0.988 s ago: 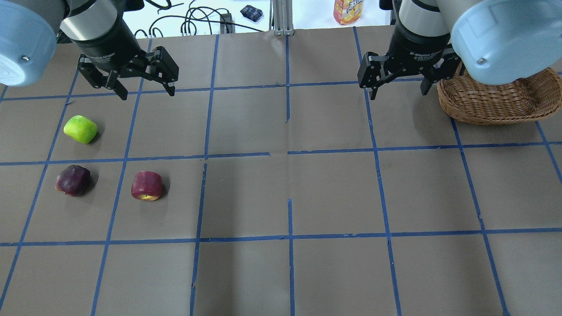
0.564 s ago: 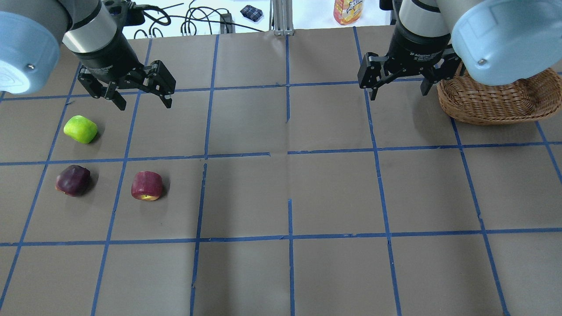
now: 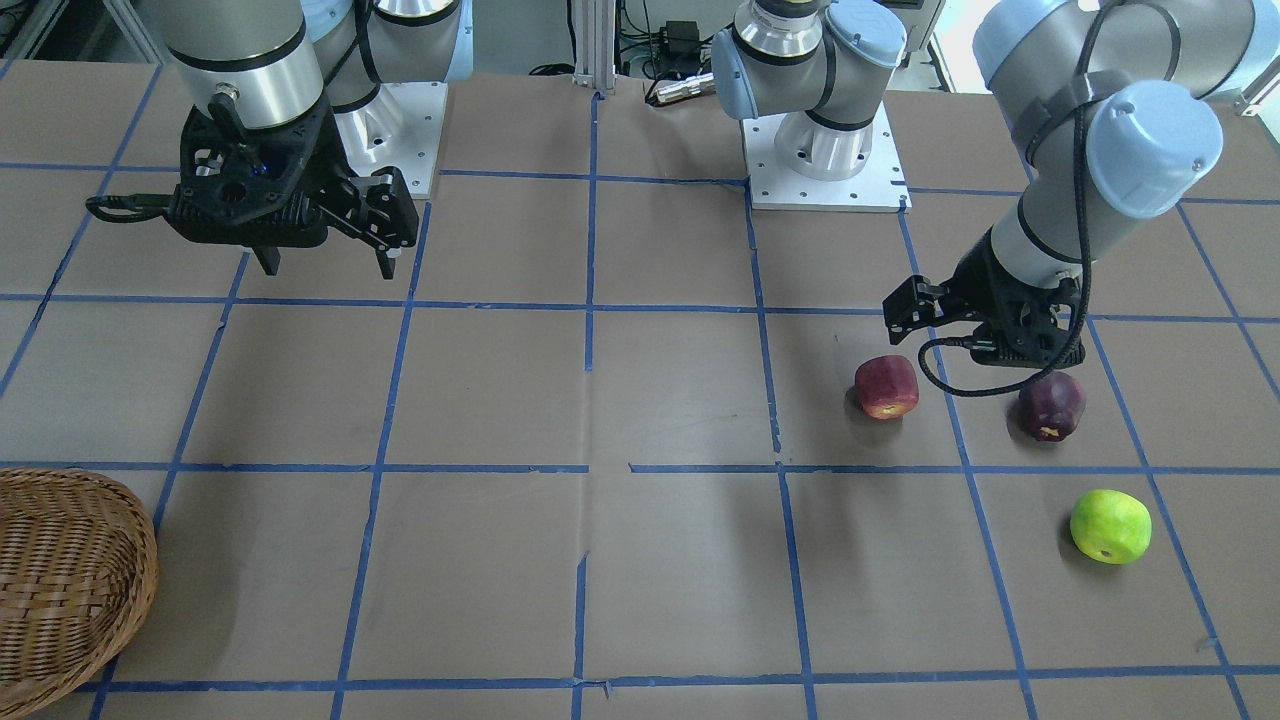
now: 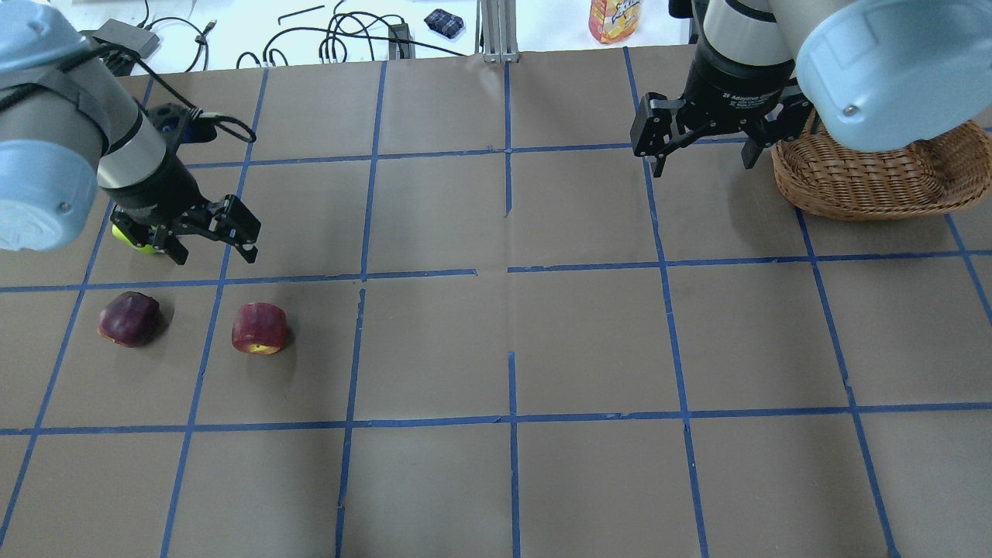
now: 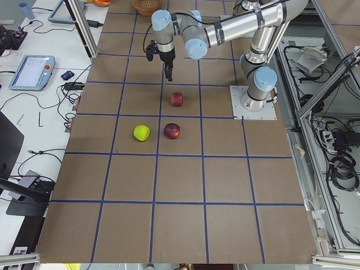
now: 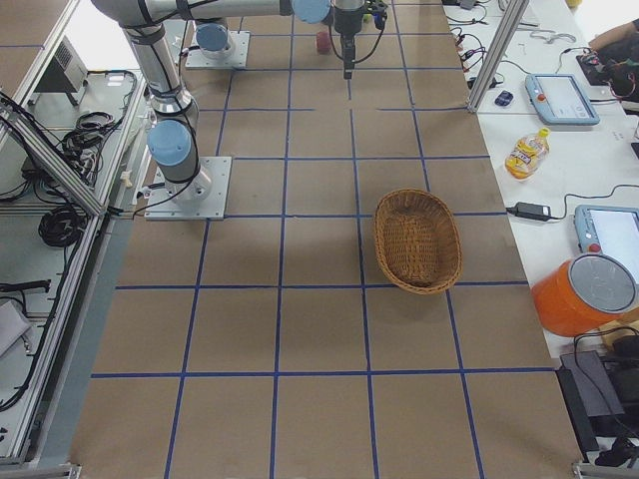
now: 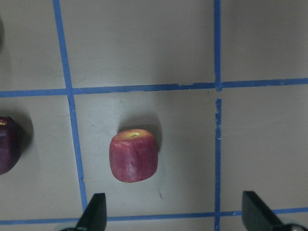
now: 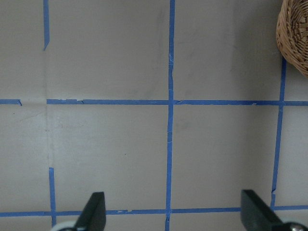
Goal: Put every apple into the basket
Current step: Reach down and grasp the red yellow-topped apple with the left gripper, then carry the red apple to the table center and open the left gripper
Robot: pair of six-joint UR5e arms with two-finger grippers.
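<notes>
The streaky red apple (image 4: pixel 260 328) (image 3: pixel 886 386) lies on the table's left part, with the dark maroon apple (image 4: pixel 129 318) (image 3: pixel 1050 405) to its left. The yellow-green apple (image 3: pixel 1110 526) lies beyond them; in the overhead view my left wrist hides all but a sliver of it (image 4: pixel 124 236). My left gripper (image 4: pixel 217 252) (image 3: pixel 975 335) is open and empty, hanging above the table near the apples. In its wrist view the red apple (image 7: pixel 134 155) lies ahead of the open fingertips (image 7: pixel 96 214). My right gripper (image 4: pixel 704 161) (image 3: pixel 327 268) is open and empty, left of the wicker basket (image 4: pixel 876 178) (image 3: pixel 60 570).
Brown paper with a blue tape grid covers the table (image 4: pixel 511 341). A drink bottle (image 4: pixel 614 19) and cables (image 4: pixel 341 35) lie on the white bench beyond the far edge. The basket's rim shows at the top right of the right wrist view (image 8: pixel 296 38).
My left arm has swung from the far left corner toward the apples and lower; it now covers the green apple in the overhead view. The right arm and the apples have not moved.
</notes>
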